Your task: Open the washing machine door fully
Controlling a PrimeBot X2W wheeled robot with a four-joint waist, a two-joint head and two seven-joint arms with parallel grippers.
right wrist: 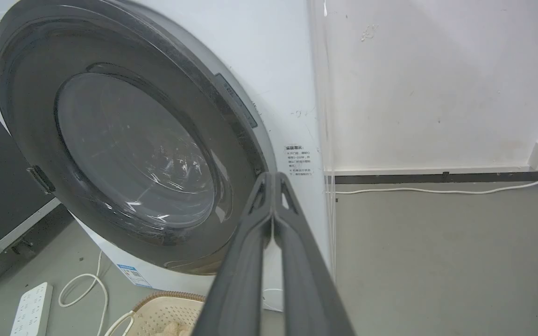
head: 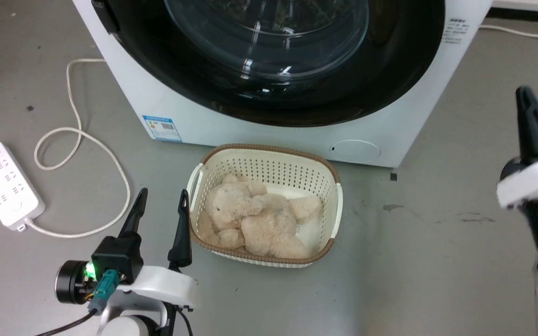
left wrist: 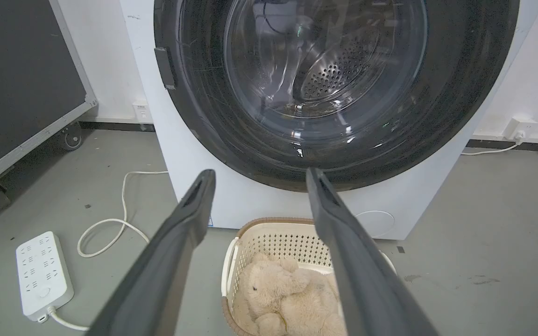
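At the top of the head view, the washing machine door (head: 273,70) sits in the white washer's front, above a basket (head: 329,177) holding a plush toy (head: 255,214). The left gripper (head: 163,192) hovers just left of the basket, jaws spread and empty; the right gripper (head: 524,93) stands at the right edge.

Along the left wrist view, the left gripper (left wrist: 259,173) points at the door's (left wrist: 334,93) lower rim, apart from it.

Through the right wrist view, the right gripper (right wrist: 273,176) has its jaws pressed together on nothing, beside the door (right wrist: 129,154), which looks closed.
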